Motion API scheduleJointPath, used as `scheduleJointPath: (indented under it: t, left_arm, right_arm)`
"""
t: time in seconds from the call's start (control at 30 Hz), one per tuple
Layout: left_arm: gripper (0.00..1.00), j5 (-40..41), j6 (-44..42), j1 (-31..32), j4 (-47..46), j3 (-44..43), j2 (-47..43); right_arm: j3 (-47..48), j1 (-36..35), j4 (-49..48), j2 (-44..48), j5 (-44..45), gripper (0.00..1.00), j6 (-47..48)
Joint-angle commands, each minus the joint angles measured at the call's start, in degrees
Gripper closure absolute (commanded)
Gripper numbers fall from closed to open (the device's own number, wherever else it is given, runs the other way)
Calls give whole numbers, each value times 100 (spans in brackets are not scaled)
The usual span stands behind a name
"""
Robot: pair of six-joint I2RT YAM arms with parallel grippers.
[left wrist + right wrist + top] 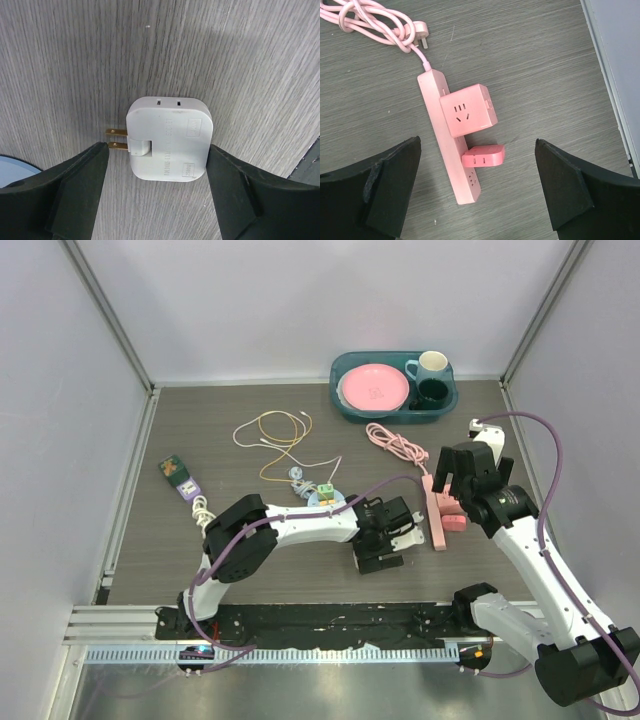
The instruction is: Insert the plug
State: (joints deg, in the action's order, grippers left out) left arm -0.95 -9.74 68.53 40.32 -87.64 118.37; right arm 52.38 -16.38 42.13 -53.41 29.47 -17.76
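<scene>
Near, around table middle: left gripper (157, 150) spread open on both sides of white plug (170, 140), not grasping it. Lies flat on grey table (75, 60), brass prongs pointing toward one finger; at other finger maybe touching, hard to tell. Further right: right gripper (477, 145) released, jaws wide, hovers above pink power strip (432, 100) carrying cube adapter (467, 111) and flat adapter (484, 156). Far: teal tray (345, 412) holding pink plate (375, 388).
</scene>
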Motion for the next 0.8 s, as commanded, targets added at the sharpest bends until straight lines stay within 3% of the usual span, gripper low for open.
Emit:
scheduleJointPath:
  t: [0.0,0.23,0.37,0.47,0.77]
  left_arm:
    - [20,-107,-20,29,-5,-193,-103]
    - [30,-318,33,20,-235,-184,-200]
    - [44,-388,200,11,-366,-61,-410]
    - [50,-502,542,-85,-603,246,-718]
    - [53,-1126,2316,-1103,-1719,1178,-1886]
  right_arm:
    - [106,30,-223,14,-108,1,18]
    - [97,30,-249,23,-380,1,0]
    - [97,30,-275,50,-670,2,18]
    - [53,30,-354,85,-1145,3,-8]
    - [-167,39,-1021,515,-2366,6,237]
